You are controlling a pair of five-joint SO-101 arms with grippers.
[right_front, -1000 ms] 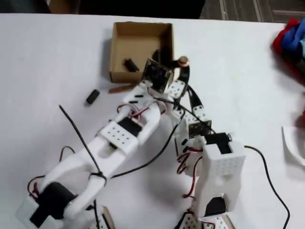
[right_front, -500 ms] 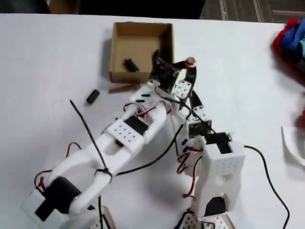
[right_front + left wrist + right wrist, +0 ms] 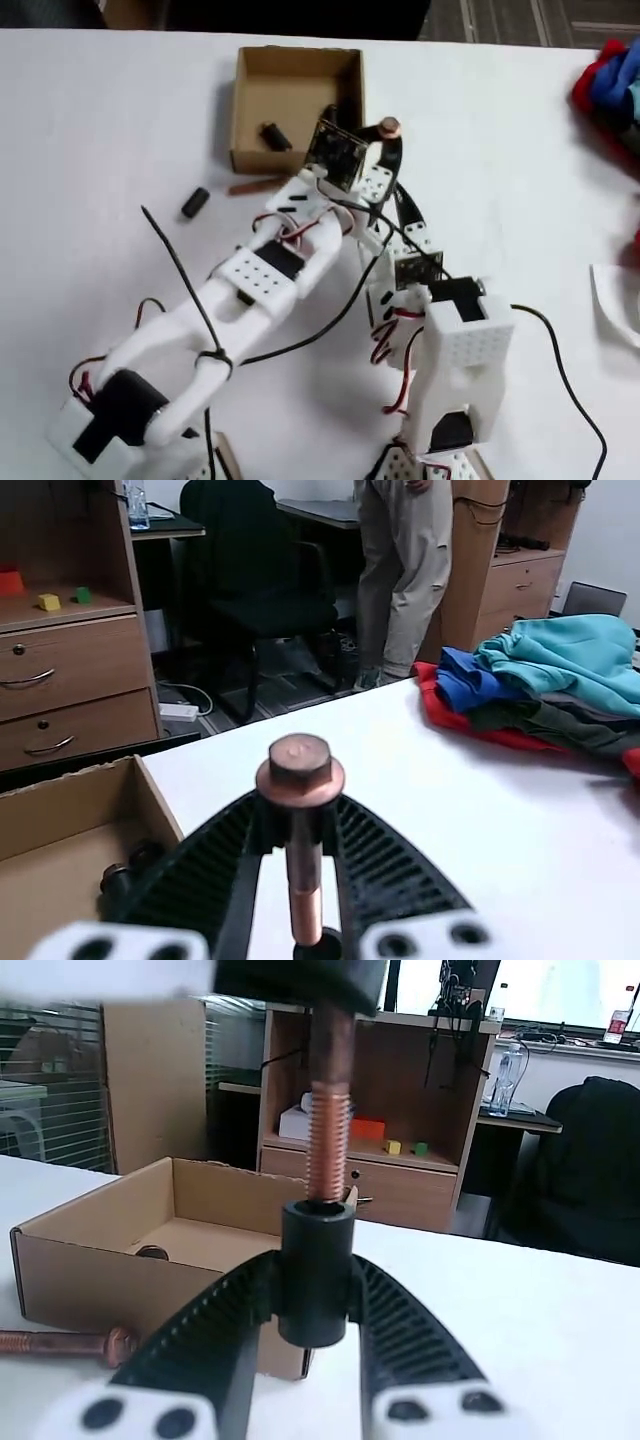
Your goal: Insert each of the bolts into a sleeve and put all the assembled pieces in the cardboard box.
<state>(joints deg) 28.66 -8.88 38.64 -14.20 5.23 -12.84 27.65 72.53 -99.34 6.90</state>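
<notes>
My left gripper (image 3: pixel 300 810) is shut on a copper bolt (image 3: pixel 300 765), held upright with its head on top, just beside the cardboard box (image 3: pixel 290 95). Below it my right gripper (image 3: pixel 318 1285) is shut on a black sleeve (image 3: pixel 318 1270). The bolt's threaded end (image 3: pixel 328 1130) enters the top of the sleeve. In the high view the bolt head (image 3: pixel 388 127) sits at the box's right corner, and the left arm's camera hides the sleeve. Dark assembled pieces (image 3: pixel 275 136) lie in the box. A loose sleeve (image 3: pixel 195 202) and a loose bolt (image 3: pixel 255 186) lie on the table.
A pile of coloured clothes (image 3: pixel 610 85) lies at the table's far right edge, with a white object (image 3: pixel 612 310) lower down on that side. Cables (image 3: pixel 560 370) trail from the right arm (image 3: pixel 455 340). The two arms meet beside the box.
The left arm swung slightly to the right and came back. The bolt head is at nearly the same spot beside the box. The right arm has kept still.
</notes>
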